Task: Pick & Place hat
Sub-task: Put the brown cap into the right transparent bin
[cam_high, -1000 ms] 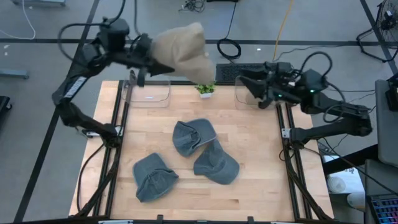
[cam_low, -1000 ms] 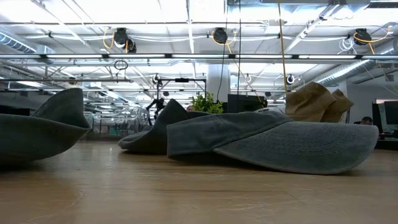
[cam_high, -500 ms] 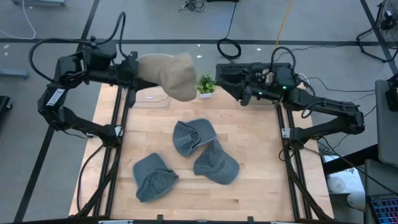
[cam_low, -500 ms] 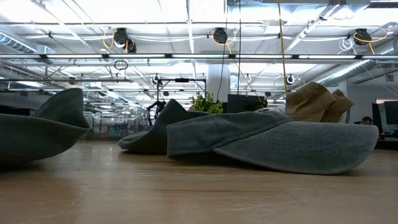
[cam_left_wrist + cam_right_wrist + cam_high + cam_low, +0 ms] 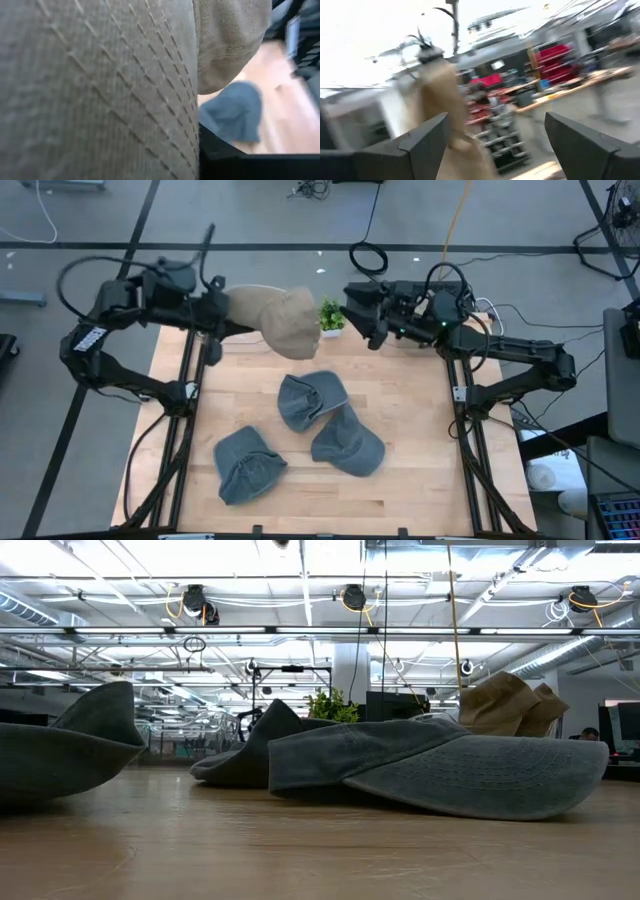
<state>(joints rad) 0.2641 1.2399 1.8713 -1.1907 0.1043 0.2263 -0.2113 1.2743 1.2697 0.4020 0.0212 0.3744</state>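
The left gripper [image 5: 222, 313] pinches the tan hat [image 5: 280, 320], held in the air over the table's [image 5: 420, 410] far edge. Facing it, just past a small plant [image 5: 330, 317], the right gripper [image 5: 358, 310] hangs with fingers spread. Three grey hats [image 5: 312, 400] lie on the table nearer the front, below both.
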